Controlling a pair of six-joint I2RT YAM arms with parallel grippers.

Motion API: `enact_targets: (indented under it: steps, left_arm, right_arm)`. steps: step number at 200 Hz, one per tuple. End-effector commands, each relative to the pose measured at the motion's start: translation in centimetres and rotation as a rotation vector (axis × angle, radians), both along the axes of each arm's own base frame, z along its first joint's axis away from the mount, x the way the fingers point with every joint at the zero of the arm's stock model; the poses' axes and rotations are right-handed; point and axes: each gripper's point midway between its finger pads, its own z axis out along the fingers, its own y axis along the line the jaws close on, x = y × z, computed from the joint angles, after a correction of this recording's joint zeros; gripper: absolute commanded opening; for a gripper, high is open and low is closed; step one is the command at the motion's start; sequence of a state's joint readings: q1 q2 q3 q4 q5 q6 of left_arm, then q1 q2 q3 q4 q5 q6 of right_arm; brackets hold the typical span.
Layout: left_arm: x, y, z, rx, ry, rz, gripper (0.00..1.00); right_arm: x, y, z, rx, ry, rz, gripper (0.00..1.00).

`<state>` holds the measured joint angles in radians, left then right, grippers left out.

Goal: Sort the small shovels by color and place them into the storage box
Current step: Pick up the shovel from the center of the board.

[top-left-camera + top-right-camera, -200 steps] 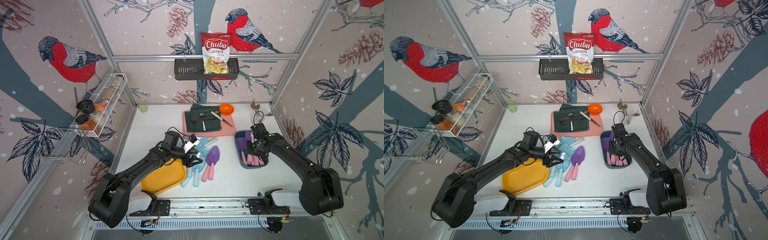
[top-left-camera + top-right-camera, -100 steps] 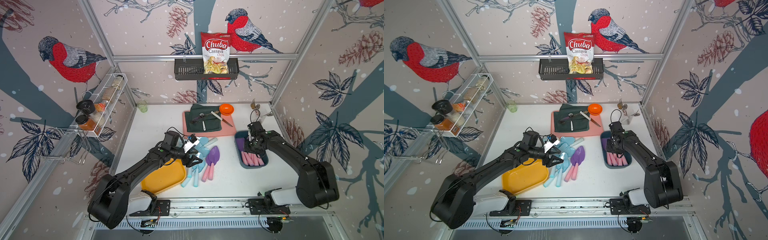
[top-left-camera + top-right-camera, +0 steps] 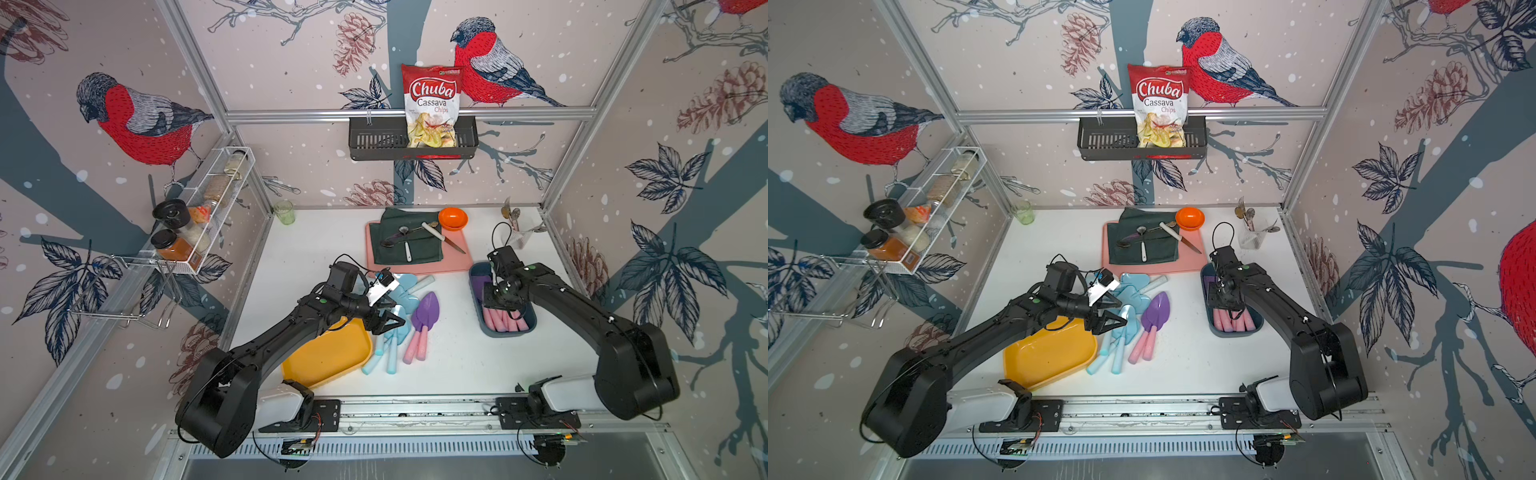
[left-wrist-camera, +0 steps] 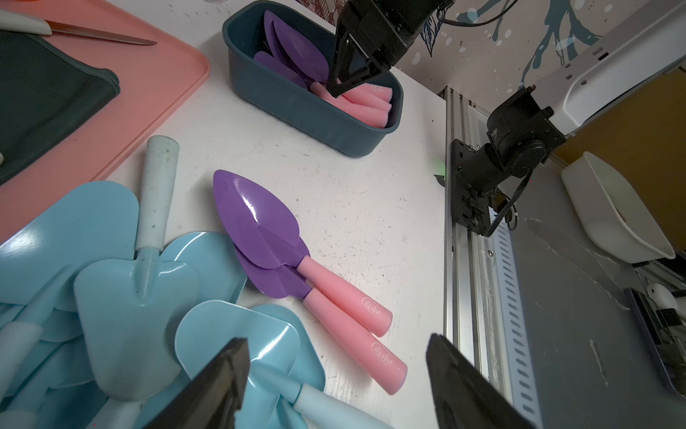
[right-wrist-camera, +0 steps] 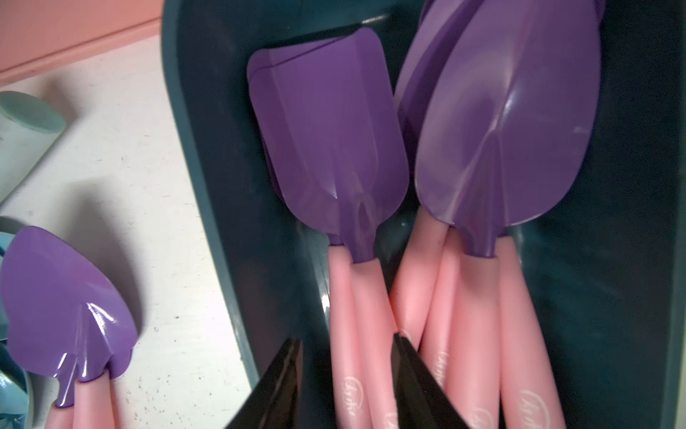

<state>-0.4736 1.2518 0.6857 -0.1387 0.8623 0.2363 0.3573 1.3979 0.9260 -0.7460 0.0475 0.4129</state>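
Jaws of the right gripper point(image 5: 345, 338) stood parted astride a pink handle point(image 5: 356, 297) inside the storage box point(image 4: 297, 107), likely a drop-off; the left gripper point(image 4: 336, 340) gaped above blue shovels point(image 4: 130, 297). Next, 2 purple shovels point(image 4: 256, 219) beside them needed fetching.

A lab cell dressed as a kitchen: an aluminium frame point(image 3: 407, 113) and bird-print panels point(image 3: 291, 83) enclose the white table point(image 3: 316, 249); a spice rack point(image 3: 203, 212) and a chips bag point(image 3: 432, 104) hang above it.

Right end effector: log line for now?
right end effector open astride pink-handled shovel; inside storage box; left end effector open above light blue shovels
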Motion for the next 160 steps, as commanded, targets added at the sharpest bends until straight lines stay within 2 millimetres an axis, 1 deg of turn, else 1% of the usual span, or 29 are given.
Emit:
enact_targets:
  steps: [1,22,35,50,64,76,87,109,126,144,160]
  left_arm:
    - [-0.1,-0.1,0.2,-0.007,-0.009,-0.012,0.79]
    - [-0.1,-0.1,0.1,-0.003,-0.012,-0.011,0.79]
    - [0.0,0.0,0.1,0.004,-0.019,-0.01,0.79]
    - [0.2,0.2,-0.1,0.024,-0.034,0.0,0.79]
    - [0.8,0.5,-0.3,0.052,-0.052,0.024,0.79]
    - [1.3,0.7,-0.5,0.076,-0.064,0.047,0.79]
    - [1.6,0.9,-0.7,0.093,-0.071,0.064,0.79]
    - [2.2,1.3,-0.9,0.116,-0.087,0.084,0.79]
    - [2.3,1.4,-0.8,0.112,-0.083,0.094,0.79]
    - [2.3,1.4,-0.5,0.095,-0.075,0.094,0.79]
    - [2.1,1.3,-0.5,0.082,-0.065,0.091,0.79]
  right_arm:
    - [-0.4,-0.1,0.0,0.002,-0.001,-0.028,0.44]
    - [-0.5,1.2,1.2,0.024,-0.045,-0.01,0.44]
    - [-0.6,2.5,2.3,0.03,-0.082,0.003,0.44]
    - [-1.1,4.3,3.5,0.031,-0.118,0.011,0.44]
    - [-2.1,6.6,3.9,0.059,-0.133,0.022,0.45]
    - [-3.6,9.2,3.6,0.106,-0.116,0.056,0.45]
    - [-4.9,11.0,3.1,0.128,-0.098,0.052,0.45]
    - [-7.8,14.8,1.5,0.152,-0.062,0.072,0.45]
    - [-9.5,17.4,0.1,0.182,-0.031,0.086,0.45]
    - [-10.4,19.1,-1.1,0.193,-0.008,0.101,0.46]
    - [-10.5,19.1,-2.1,0.166,0.008,0.084,0.46]
